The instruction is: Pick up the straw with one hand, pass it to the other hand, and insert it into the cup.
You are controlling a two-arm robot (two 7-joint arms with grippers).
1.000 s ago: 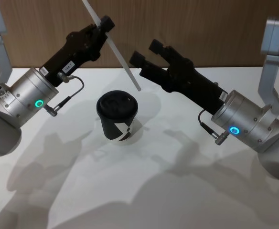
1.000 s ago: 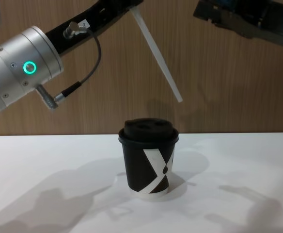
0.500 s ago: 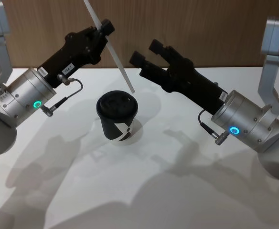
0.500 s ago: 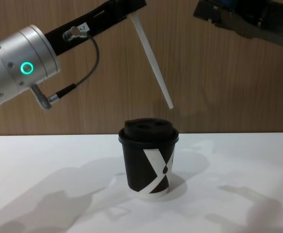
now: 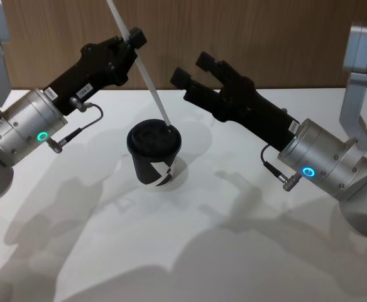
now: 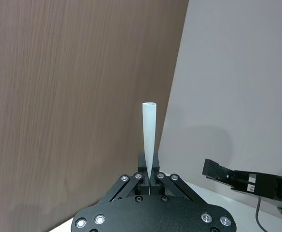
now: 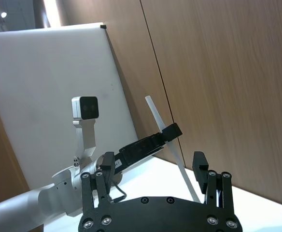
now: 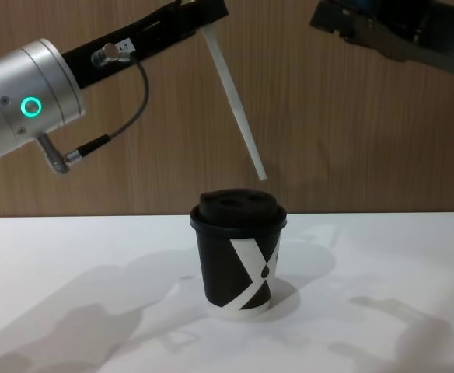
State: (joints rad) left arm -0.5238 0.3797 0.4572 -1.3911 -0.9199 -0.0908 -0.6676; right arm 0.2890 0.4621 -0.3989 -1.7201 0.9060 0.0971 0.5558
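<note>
Two grippers, one straw, one cup, listed left to right.

Left gripper (image 5: 132, 39): long and black, on a silver-grey joint with a glowing green ring and a grey cable; raised above the white table (image 5: 234, 251), reaching in from the left toward the wood-panelled wall (image 5: 265, 38). Fingers clamped on the straw, seen closed around its shaft in the left wrist view (image 6: 149, 181).

Straw (image 5: 143, 70): thin, white, tilted, upper end leaning toward the left and away from the robot, lower end sloping down to the right. In the chest view (image 8: 233, 105), lower tip hanging just above the cup's lid, clear of it, over the right part of the lid. In the head view, tip overlapping the far right part of the lid.

Cup (image 8: 239, 252): black paper, white X-like mark, black domed lid; upright on the table, between the two arms, below both.

Right gripper (image 5: 193, 68): black, on a silver joint with a blue-green ring; held up right of the straw, apart from it. Fingers spread wide, nothing between them, likewise in the right wrist view (image 7: 155, 169).
</note>
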